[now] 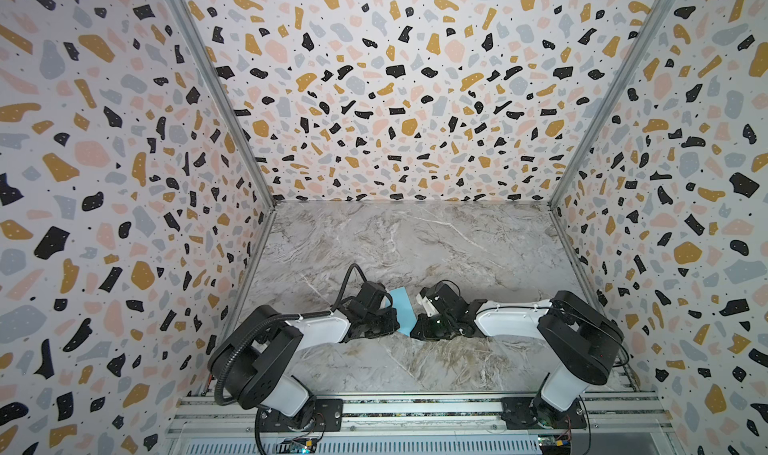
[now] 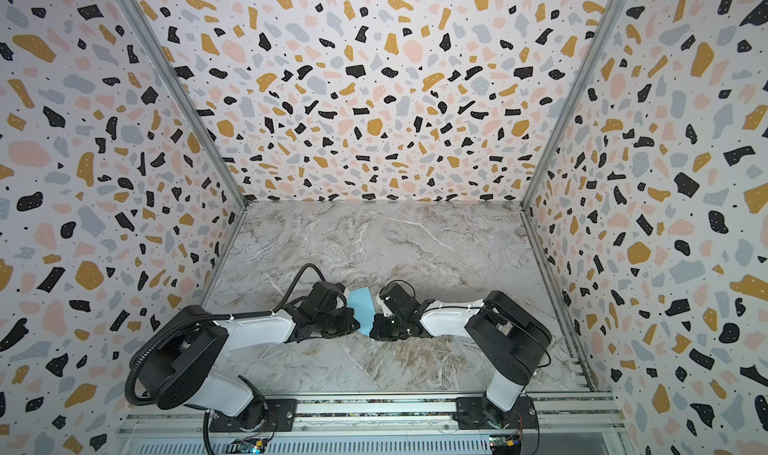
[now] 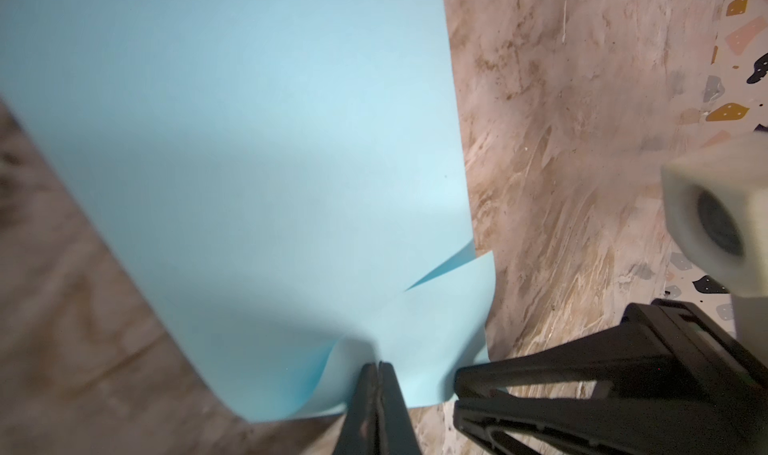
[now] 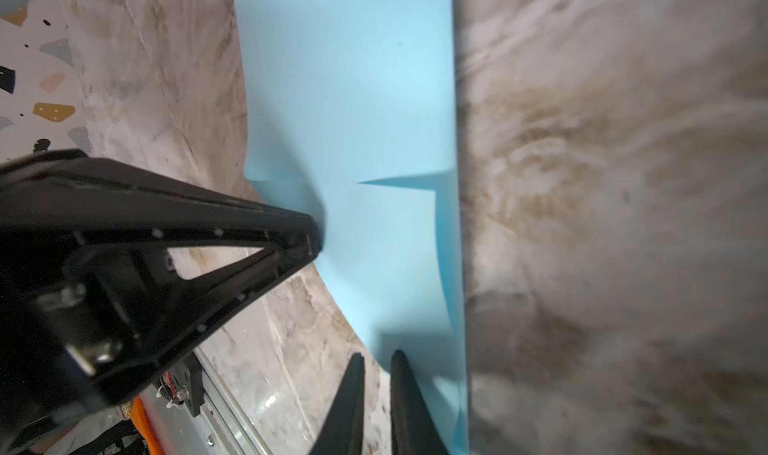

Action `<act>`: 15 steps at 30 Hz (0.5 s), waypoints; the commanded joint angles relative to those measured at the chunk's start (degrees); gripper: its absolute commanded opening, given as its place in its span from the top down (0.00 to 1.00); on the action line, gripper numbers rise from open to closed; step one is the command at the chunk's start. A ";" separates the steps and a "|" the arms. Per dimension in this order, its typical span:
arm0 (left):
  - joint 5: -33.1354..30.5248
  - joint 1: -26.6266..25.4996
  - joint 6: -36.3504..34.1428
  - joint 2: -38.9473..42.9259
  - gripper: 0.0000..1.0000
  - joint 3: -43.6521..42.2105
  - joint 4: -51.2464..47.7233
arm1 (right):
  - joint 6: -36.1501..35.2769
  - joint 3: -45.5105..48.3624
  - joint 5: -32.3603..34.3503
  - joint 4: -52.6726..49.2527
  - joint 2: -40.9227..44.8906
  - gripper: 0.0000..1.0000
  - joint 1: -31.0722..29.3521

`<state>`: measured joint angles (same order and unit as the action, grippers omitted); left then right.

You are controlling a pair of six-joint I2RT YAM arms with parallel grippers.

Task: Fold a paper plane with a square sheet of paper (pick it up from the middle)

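Terrazzo-patterned walls (image 1: 374, 79) enclose a marbled worktop (image 1: 415, 241), seen in both top views. The left arm (image 1: 320, 328) and right arm (image 1: 511, 320) reach inward from 7 and 5 o'clock and meet at centre, toward the worktop's 6 o'clock side. Between them sits the light blue sheet of paper (image 1: 401, 307), partly hidden by both wrists, with one flap doubled over the rest. The left gripper (image 3: 378, 370), at the sheet's 9 o'clock, is pinched tight on a raised fold of the paper. The right gripper (image 4: 377, 359), at 3 o'clock, has its jaws a narrow slit apart at the sheet's edge; whether it grips cannot be told.
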<state>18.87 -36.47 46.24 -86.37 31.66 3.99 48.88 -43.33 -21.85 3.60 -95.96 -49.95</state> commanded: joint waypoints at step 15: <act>-6.13 0.35 -1.59 -2.03 1.00 -1.11 -8.95 | -2.99 3.70 0.08 -4.61 6.00 0.84 1.78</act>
<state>18.85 -36.47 45.67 -86.39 31.68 3.75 48.03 -39.51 -22.48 2.76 -91.98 -48.49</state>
